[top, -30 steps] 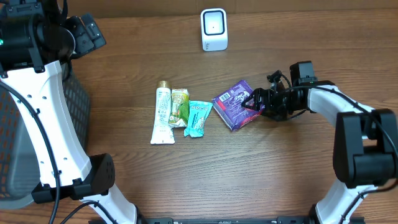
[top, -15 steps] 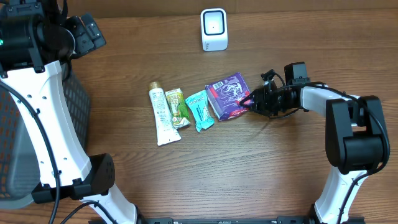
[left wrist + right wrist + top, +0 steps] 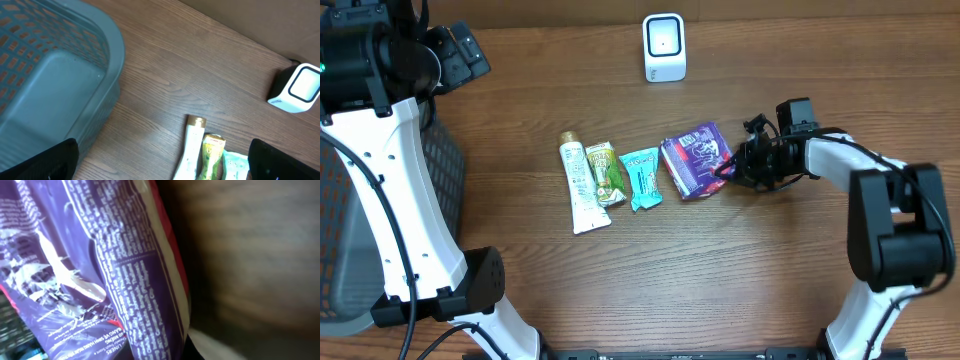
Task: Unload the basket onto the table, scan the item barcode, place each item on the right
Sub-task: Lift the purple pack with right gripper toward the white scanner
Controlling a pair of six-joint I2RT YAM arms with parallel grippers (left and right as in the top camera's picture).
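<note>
right claw [image 3: 727, 168] pinches the purple packet's [image 3: 694, 160] right edge; left claw [image 3: 468, 56] hangs wide open near the far-left basket [image 3: 60, 75].

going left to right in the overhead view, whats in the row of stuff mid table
white squeeze tube with gold cap → green snack packet → teal wrapper packet → purple foil packet → right pincer

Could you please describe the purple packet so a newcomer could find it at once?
Below the white scanner lies a row of four small items. The purple packet is at its right end, beside the teal packet, and is the only one pinched by the right gripper.
</note>
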